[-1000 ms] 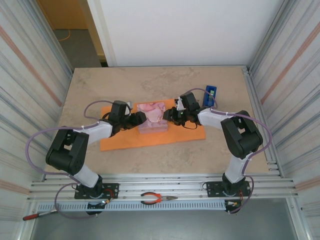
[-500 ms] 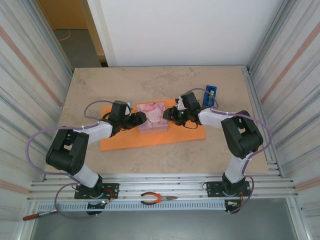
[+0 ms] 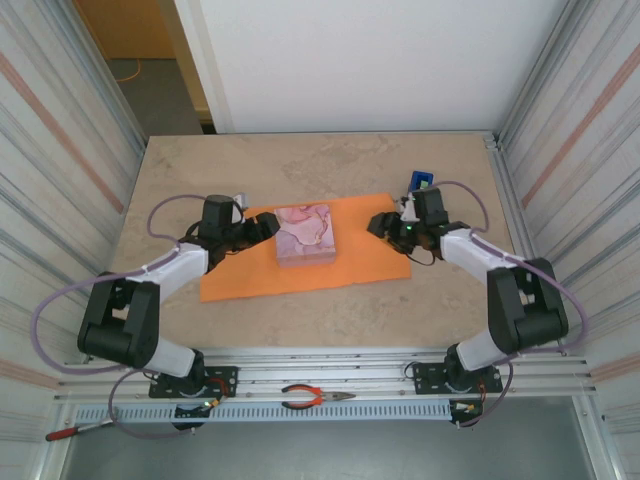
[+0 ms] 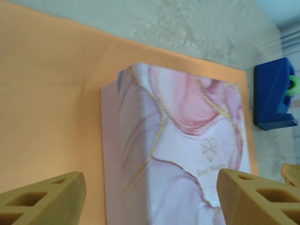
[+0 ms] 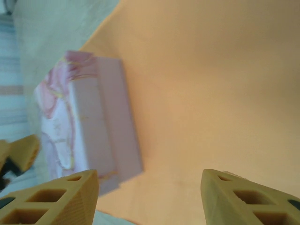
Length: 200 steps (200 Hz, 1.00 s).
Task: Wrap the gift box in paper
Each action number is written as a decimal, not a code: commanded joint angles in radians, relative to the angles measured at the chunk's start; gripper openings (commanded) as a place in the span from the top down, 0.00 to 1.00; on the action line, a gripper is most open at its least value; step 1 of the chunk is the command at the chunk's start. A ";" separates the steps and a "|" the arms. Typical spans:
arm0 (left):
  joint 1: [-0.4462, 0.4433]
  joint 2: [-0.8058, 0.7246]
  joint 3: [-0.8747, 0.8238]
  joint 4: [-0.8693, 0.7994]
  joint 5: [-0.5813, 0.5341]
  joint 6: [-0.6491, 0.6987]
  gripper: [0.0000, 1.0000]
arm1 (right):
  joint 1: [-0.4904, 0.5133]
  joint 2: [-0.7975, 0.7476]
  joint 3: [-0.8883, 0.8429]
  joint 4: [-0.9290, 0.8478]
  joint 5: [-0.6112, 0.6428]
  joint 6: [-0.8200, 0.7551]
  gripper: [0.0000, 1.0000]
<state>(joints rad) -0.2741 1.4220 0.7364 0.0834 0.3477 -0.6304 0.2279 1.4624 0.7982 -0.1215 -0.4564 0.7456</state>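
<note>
On the left side of the surface (image 3: 200, 160), the left pincer (image 3: 267, 227) has its two tan fingers (image 4: 44, 197) spread wide apart, and it holds nothing. It hangs low over the left part of the paper (image 3: 360, 258), just beside the left side of the gift box (image 3: 305, 233). From the left wrist camera the box's pink and white top, with thin gold lines and a small heart mark, lies ahead between the two fingers. On the other side, the right pincer (image 3: 379, 225) is also spread wide with nothing in it. It hangs over the right part of the paper, a little way from the right side of the box, and its tan fingers (image 5: 54, 199) show at the bottom of the right wrist view with orange paper between them. The gift box sits flat on the paper, near the middle and close to the far edge. The paper lies spread out on the stone-look surface. A blue tape dispenser (image 3: 421, 183) stands on the surface just past the far right corner of the paper. Near the arm bases, a pair of orange-handled pliers (image 3: 315, 397) lies on the metal rail (image 3: 350, 372).
</note>
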 commanded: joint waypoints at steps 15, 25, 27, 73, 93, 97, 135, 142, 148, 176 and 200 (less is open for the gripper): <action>0.000 -0.095 0.017 -0.083 0.010 0.053 0.22 | -0.115 -0.153 -0.095 -0.236 0.123 -0.111 0.35; -0.001 -0.104 0.014 -0.080 0.011 0.045 0.21 | -0.136 -0.170 -0.110 -0.262 0.129 -0.130 0.34; -0.002 -0.106 0.014 -0.080 0.012 0.043 0.21 | -0.139 -0.172 -0.112 -0.266 0.129 -0.133 0.34; -0.024 -0.085 0.023 -0.063 0.013 0.026 0.19 | -0.147 -0.135 -0.156 -0.238 0.080 -0.141 0.36; -0.030 -0.073 0.022 -0.059 0.013 0.026 0.19 | -0.141 -0.109 -0.164 -0.210 0.070 -0.135 0.38; -0.031 -0.071 0.021 -0.059 0.012 0.026 0.19 | -0.139 -0.104 -0.164 -0.207 0.069 -0.135 0.38; -0.039 -0.065 0.018 -0.051 0.010 0.020 0.19 | -0.113 -0.063 -0.168 -0.178 0.065 -0.130 0.41; -0.041 -0.063 0.020 -0.047 0.010 0.019 0.19 | -0.109 -0.056 -0.169 -0.171 0.066 -0.129 0.41; -0.042 -0.060 0.020 -0.046 0.010 0.018 0.19 | -0.104 -0.050 -0.170 -0.165 0.067 -0.126 0.41; -0.048 -0.052 0.027 -0.042 0.010 0.012 0.19 | -0.086 -0.026 -0.169 -0.149 0.065 -0.121 0.41; -0.052 -0.048 0.031 -0.039 0.008 0.008 0.19 | -0.075 -0.023 -0.174 -0.136 0.059 -0.117 0.41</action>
<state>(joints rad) -0.3164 1.3682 0.7372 0.0269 0.3481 -0.6102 0.1406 1.4296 0.6430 -0.2764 -0.3756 0.6346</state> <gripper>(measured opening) 0.811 0.590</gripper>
